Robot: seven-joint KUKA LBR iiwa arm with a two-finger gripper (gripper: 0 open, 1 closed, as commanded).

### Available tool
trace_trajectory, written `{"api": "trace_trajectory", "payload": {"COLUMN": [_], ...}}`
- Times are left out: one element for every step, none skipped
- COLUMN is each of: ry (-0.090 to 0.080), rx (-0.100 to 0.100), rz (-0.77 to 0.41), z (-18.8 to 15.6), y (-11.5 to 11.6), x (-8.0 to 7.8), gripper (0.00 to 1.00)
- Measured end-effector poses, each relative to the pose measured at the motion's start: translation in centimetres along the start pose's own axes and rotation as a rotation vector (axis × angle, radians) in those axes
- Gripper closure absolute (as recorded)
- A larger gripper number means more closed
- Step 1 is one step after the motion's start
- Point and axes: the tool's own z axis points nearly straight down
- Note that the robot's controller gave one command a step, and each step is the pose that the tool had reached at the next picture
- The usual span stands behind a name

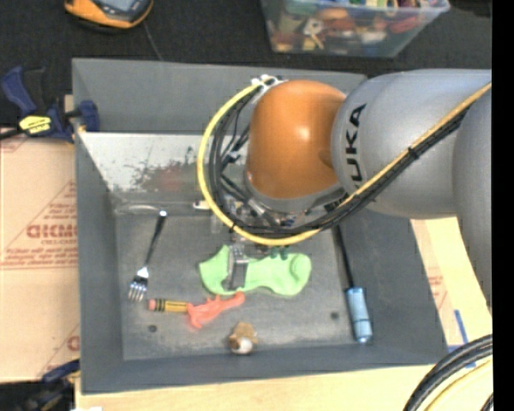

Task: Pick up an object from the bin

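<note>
One green floppy thing (278, 274), directly beneath the claw (237, 270)

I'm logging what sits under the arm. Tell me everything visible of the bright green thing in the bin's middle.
The bright green thing looks soft and matt, like crumpled cloth or foam, a lumpy oblong lying flat, left to right, near the middle of the bin floor. The end effector stands over its left half, hiding part of it. An orange-red piece lies just below its lower edge, perhaps touching.
</note>
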Motion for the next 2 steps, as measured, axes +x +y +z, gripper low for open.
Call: {"api": "trace_trajectory", "payload": {"ry": [-0.007, -0.011], "rx": [-0.001, -0.002], "rz": [0.004, 0.172], "z": [-0.4, 10.6], "y": [-0.1, -6.6], "x": [-0.2, -0.6], "gripper": [0.0, 0.0]}}
